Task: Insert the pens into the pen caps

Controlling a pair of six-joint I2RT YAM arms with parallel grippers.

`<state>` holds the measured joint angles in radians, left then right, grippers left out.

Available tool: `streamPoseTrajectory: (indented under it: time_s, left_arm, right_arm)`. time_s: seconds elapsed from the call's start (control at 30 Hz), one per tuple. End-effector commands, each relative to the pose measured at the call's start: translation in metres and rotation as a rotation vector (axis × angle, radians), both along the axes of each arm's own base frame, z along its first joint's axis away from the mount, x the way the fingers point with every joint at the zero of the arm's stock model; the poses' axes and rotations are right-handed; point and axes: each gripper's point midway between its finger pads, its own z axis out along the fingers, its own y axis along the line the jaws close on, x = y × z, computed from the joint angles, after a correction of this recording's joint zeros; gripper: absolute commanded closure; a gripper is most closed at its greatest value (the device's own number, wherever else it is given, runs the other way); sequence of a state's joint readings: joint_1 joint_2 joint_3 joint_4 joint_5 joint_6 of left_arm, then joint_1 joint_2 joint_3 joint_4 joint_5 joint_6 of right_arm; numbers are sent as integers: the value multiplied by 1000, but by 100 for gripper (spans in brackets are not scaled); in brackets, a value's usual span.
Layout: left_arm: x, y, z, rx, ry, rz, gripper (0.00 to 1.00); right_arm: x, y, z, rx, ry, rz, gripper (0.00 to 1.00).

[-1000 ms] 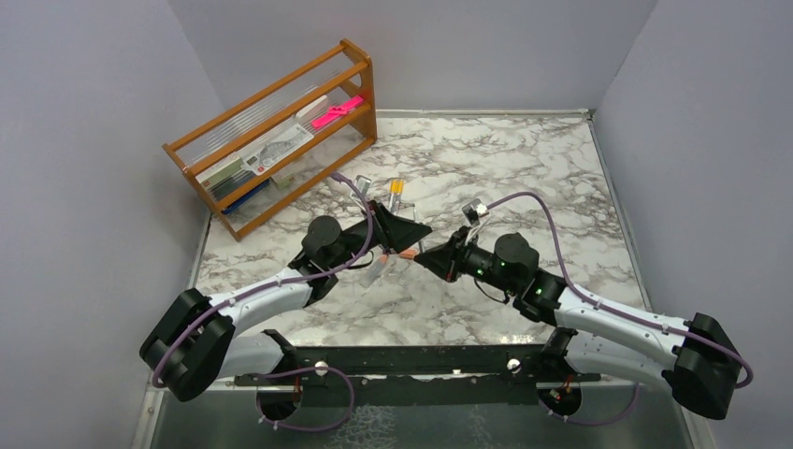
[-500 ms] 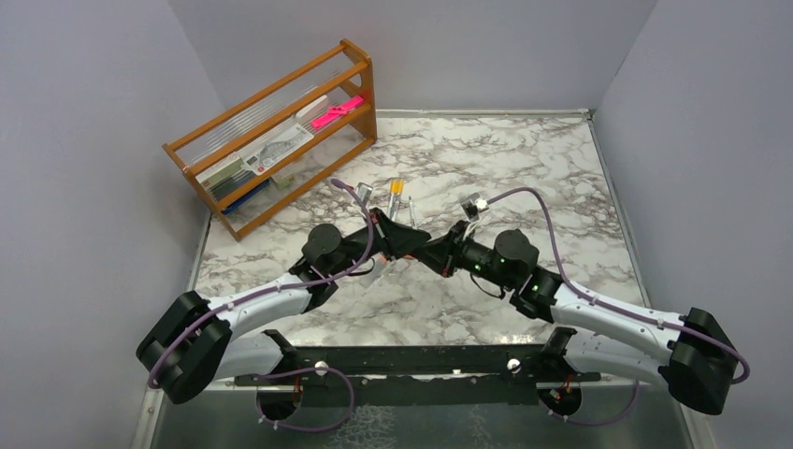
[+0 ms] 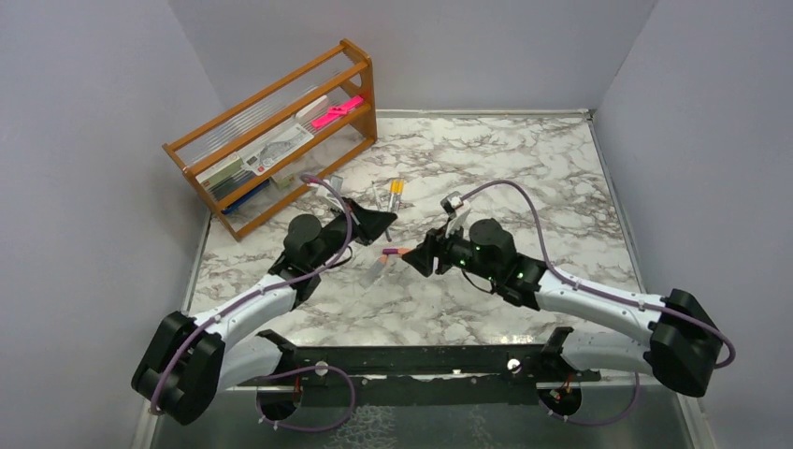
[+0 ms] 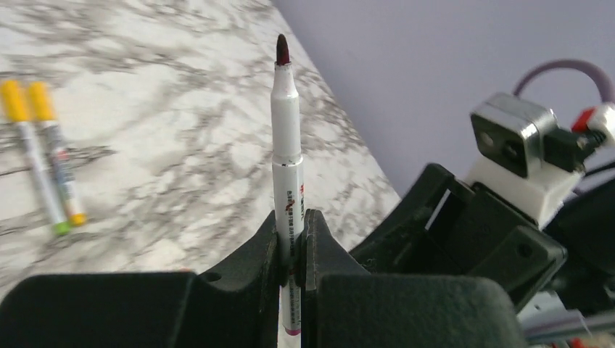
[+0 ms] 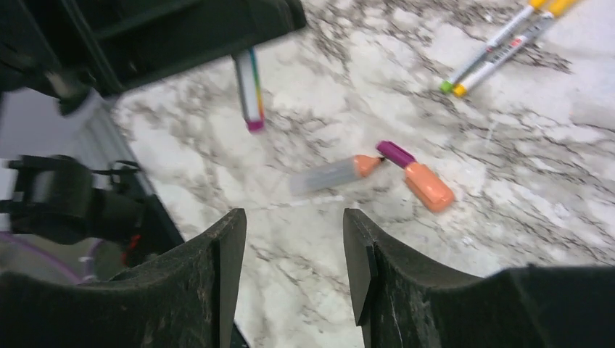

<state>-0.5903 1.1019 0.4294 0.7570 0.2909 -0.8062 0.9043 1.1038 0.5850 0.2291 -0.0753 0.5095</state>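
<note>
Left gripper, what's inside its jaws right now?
An uncapped pen, dark tip up, clamped in the left gripper. Its fingers cover part of the lower barrel; some white barrel and the pink end show below.

The marble table (image 3: 524, 159) bears a wooden rack (image 3: 276, 140) at upper left. Mid-frame lie two yellow-capped pens (image 3: 396, 194), an orange cap (image 5: 428, 187) and an uncapped pen (image 5: 330, 175).

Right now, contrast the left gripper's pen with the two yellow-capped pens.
The held pen is uncapped, dark tip bare; the yellow-capped pens have covered tips. The held pen is clamped in the left gripper; the yellow-capped pens lie flat. Both have white barrels.
</note>
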Motion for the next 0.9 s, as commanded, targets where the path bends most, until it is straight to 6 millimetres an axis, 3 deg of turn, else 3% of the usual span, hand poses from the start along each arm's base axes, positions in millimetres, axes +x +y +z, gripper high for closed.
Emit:
streamPoseTrajectory:
  time_s: [0.0, 0.2, 0.3, 0.47, 0.63, 0.87]
  left_arm:
    - [19, 42, -36, 70, 111, 127, 100]
    - [17, 65, -70, 75, 222, 204, 100]
    - [17, 70, -80, 81, 258, 208, 100]
    - [17, 76, -81, 85, 256, 218, 100]
    - [15, 78, -79, 96, 243, 210, 100]
    - [14, 79, -81, 104, 242, 215, 100]
  right_arm:
    - [14, -12, -52, -269, 20, -41, 48]
    - [26, 8, -89, -365, 47, 10, 57]
    - [42, 22, -97, -409, 30, 14, 59]
    - [74, 39, -115, -511, -27, 2, 61]
    - [98, 43, -136, -639, -74, -7, 58]
    - [107, 46, -157, -707, -74, -4, 57]
